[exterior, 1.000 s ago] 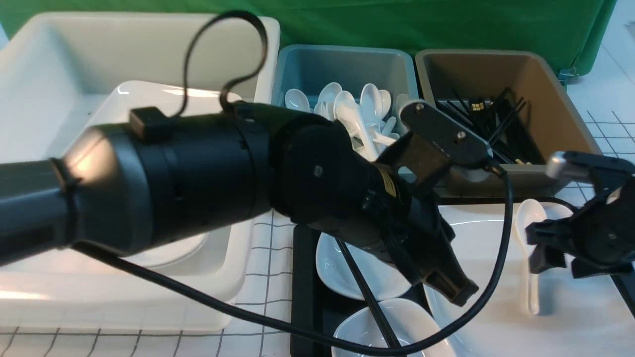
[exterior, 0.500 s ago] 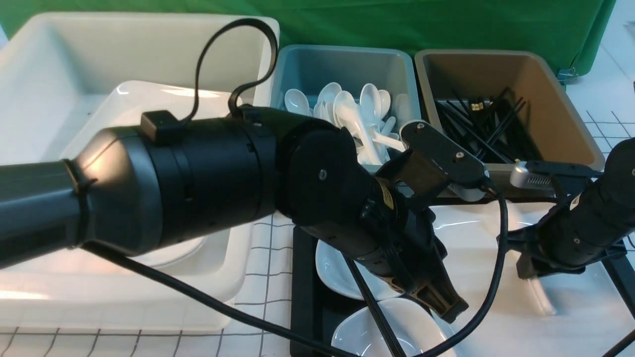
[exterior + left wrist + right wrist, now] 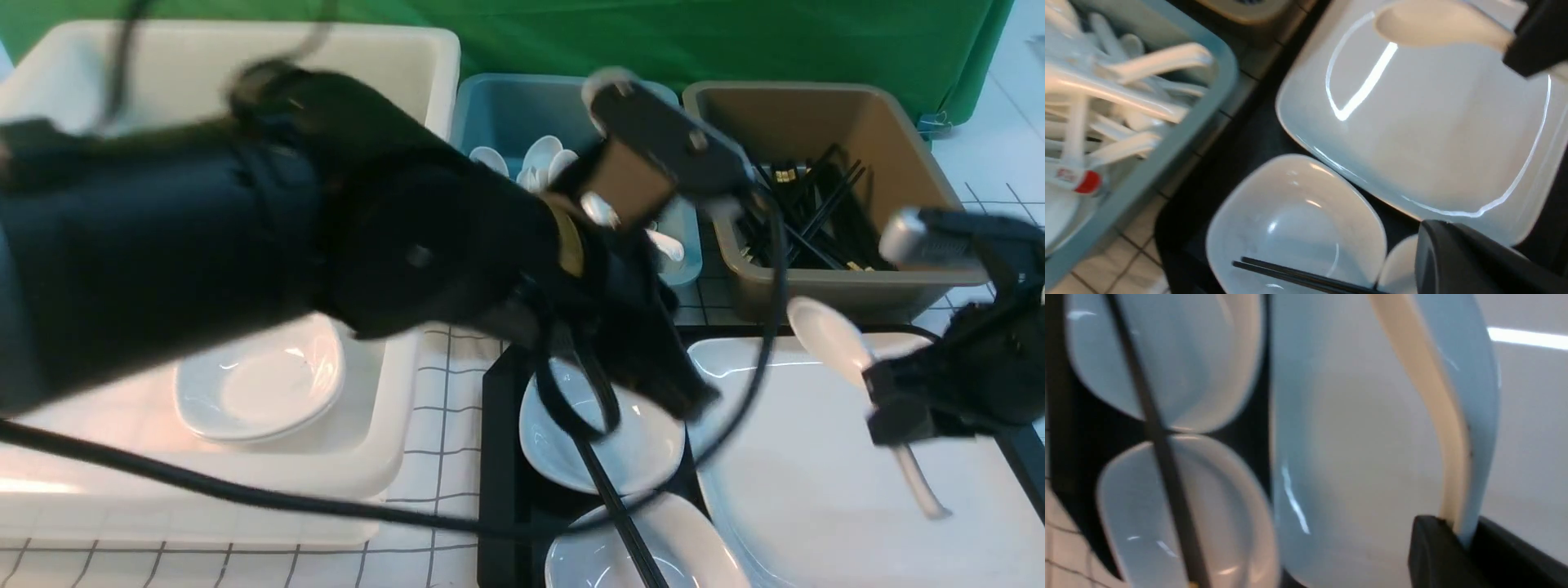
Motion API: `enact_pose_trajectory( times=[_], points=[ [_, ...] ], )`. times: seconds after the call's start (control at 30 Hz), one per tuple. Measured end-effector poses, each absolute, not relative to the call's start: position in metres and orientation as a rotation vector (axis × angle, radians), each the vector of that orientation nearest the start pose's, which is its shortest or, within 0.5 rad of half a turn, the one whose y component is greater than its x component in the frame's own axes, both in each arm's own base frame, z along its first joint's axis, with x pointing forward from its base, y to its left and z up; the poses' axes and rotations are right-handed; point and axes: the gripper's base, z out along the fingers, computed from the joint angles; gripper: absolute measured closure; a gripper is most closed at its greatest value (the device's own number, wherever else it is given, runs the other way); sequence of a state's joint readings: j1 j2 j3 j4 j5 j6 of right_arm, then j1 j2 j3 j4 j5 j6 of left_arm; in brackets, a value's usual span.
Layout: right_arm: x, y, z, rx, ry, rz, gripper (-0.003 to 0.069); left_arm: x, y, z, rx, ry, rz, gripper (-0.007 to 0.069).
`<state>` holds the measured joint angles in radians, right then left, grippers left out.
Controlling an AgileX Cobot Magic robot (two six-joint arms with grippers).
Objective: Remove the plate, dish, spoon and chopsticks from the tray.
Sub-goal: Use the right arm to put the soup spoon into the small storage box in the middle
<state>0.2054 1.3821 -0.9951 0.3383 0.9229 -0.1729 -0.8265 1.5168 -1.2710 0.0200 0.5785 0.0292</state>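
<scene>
While the plate (image 3: 800, 482) lay on the right part of the tray (image 3: 498, 457), the right pincer (image 3: 891, 408) was clamped on the handle of the spoon (image 3: 826, 336). It held the spoon tilted over the plate, bowl end high and toward the tray's far edge. The left pincer (image 3: 690, 398), blurred, was closed and empty over the tray's left part. On that part the chopsticks (image 3: 608, 490) lay across the farther small dish (image 3: 645, 449) and the nearer small dish (image 3: 694, 547).

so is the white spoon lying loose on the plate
No, the right end effector is shut on the spoon by its handle, holding it over the plate.
</scene>
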Motion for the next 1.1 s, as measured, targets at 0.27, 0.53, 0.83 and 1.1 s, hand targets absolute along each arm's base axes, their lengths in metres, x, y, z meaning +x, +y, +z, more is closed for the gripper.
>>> enact_pose_trajectory(
  times=[0.27, 0.53, 0.83, 1.1],
  points=[
    [0.313, 0.12, 0.337, -0.431, 2.47, 0.533, 0.0594, 0.275, -0.184, 0.341, 0.531, 2.268, -0.427, 0.0627],
    [0.407, 0.177, 0.335, -0.469, 2.369, 0.587, 0.0581, 0.273, -0.175, 0.335, 0.51, 2.384, -0.46, 0.0627],
    [0.452, 0.202, 0.301, -0.448, 2.417, 0.63, 0.0328, 0.266, -0.176, 0.331, 0.552, 2.45, -0.5, 0.0627],
    [0.414, 0.191, 0.325, -0.639, 2.573, 0.619, 0.0457, 0.263, -0.175, 0.329, 0.594, 2.486, -0.49, 0.0627]
  ],
)
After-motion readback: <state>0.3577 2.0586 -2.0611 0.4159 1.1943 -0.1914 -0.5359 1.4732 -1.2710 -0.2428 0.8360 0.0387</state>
